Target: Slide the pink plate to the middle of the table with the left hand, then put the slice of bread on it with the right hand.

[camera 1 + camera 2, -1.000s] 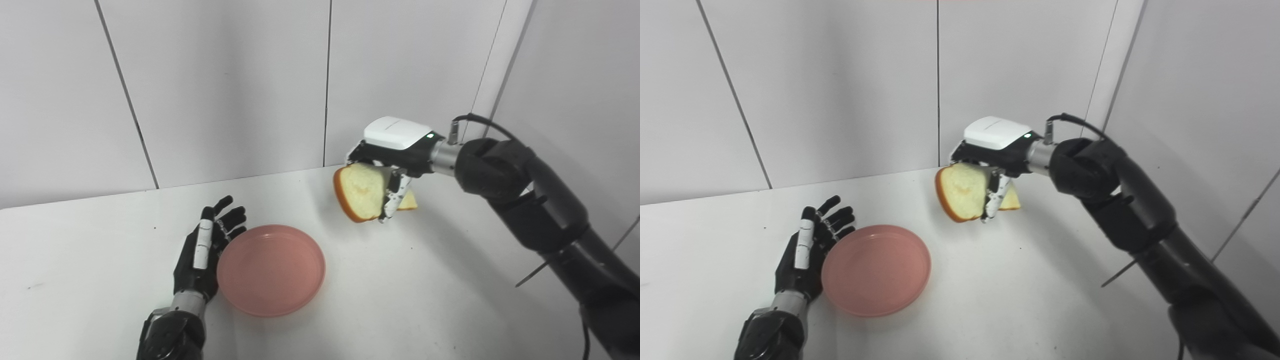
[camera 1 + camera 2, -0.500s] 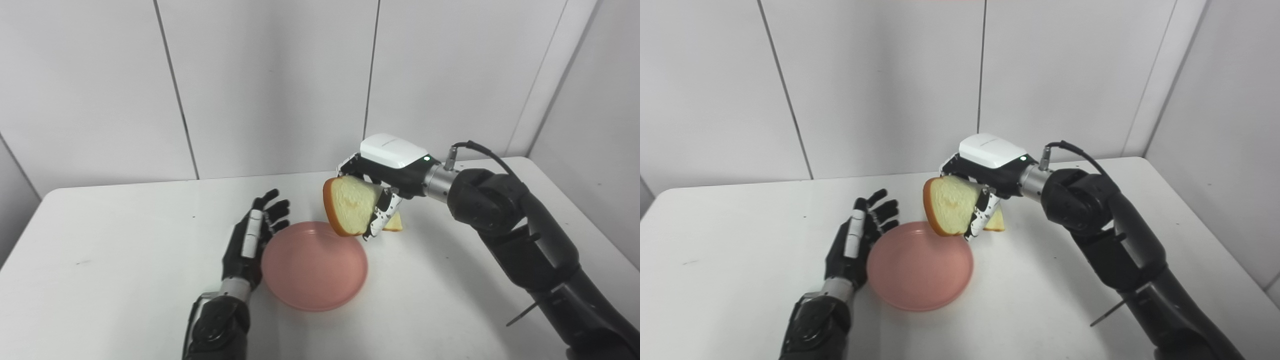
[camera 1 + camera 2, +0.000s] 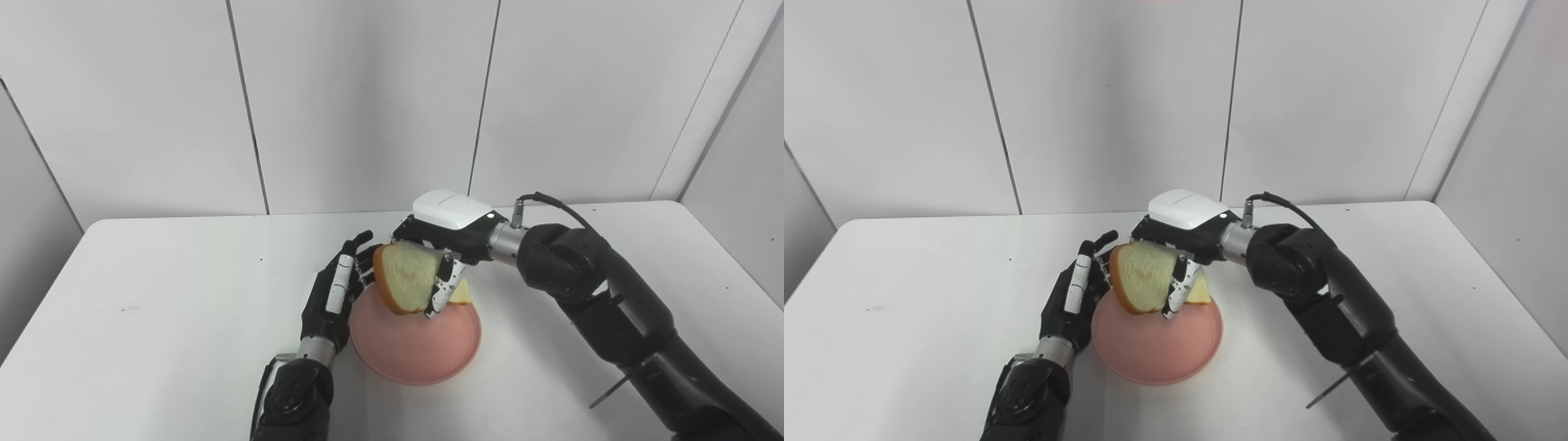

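Bread, a thick slice with orange-brown crust [image 3: 407, 285], hangs tilted over the round pink plate [image 3: 422, 355] in the closed right robot hand [image 3: 450, 245], so it may land against the open left robot hand [image 3: 334, 300] beside the rim.

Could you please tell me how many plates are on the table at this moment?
1. The pink plate sits near the middle of the white table, beside the open left hand and under the slice of bread held by the right hand.
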### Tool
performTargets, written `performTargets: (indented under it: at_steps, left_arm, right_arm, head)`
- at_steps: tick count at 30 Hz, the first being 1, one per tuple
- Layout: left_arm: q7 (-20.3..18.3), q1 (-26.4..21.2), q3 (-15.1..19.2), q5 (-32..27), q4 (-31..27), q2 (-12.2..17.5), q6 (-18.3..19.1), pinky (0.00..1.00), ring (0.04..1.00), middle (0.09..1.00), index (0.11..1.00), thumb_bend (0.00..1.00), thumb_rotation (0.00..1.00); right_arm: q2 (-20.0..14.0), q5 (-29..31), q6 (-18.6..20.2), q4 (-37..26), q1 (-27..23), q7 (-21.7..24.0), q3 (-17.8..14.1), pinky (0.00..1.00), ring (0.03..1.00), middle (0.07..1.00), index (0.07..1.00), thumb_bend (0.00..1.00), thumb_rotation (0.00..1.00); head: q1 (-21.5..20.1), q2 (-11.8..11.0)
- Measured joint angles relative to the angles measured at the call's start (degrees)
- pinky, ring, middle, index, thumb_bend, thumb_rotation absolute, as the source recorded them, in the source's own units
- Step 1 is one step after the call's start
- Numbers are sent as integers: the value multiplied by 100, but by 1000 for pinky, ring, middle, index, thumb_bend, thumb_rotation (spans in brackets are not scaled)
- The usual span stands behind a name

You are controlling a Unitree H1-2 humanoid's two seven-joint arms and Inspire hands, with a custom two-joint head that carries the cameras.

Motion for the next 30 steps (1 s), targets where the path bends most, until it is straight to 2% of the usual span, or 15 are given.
performTargets:
  at_steps: [14,15,16,18,20,21,24,30]
  left_arm:
    - [-5,16,-10,-19,-45,5,4,755,800,765,788,839,832]
    - [-7,16,-10,-20,-44,5,4,767,808,773,791,843,832]
    - [-13,15,-10,-23,-43,5,4,777,813,776,793,845,831]
    - [-20,13,-9,-26,-38,5,4,782,815,777,794,850,832]
    - [-20,12,-9,-26,-30,4,4,784,814,776,790,848,832]
    - [-20,11,-9,-25,-29,4,4,779,808,773,788,844,838]
    - [-20,8,-8,-22,-29,8,4,770,804,774,790,839,845]
    - [-45,12,-6,-32,-31,9,4,788,812,781,790,847,837]
  right_arm:
    - [37,-135,-296,125,15,-40,163,404,477,463,519,528,8]
    - [23,-134,-296,125,19,-18,164,420,494,502,509,526,62]
    - [7,-133,-296,125,22,7,164,439,514,550,561,732,187]
    - [-32,-115,-296,124,32,112,164,466,542,593,611,889,280]
    - [-84,-85,-293,113,45,222,167,524,611,662,663,969,372]
    - [-115,-64,-284,95,49,307,168,575,669,711,700,988,428]
    - [-166,-54,-234,4,50,582,172,642,746,772,743,1000,519]
    - [-170,-37,-59,-29,50,956,177,713,817,827,786,1000,581]
  head:
    - [-53,70]
    - [-44,88]
    - [-44,88]
    - [-53,88]
    - [-79,88]
    - [-79,88]
    - [-79,97]
    - [-79,114]
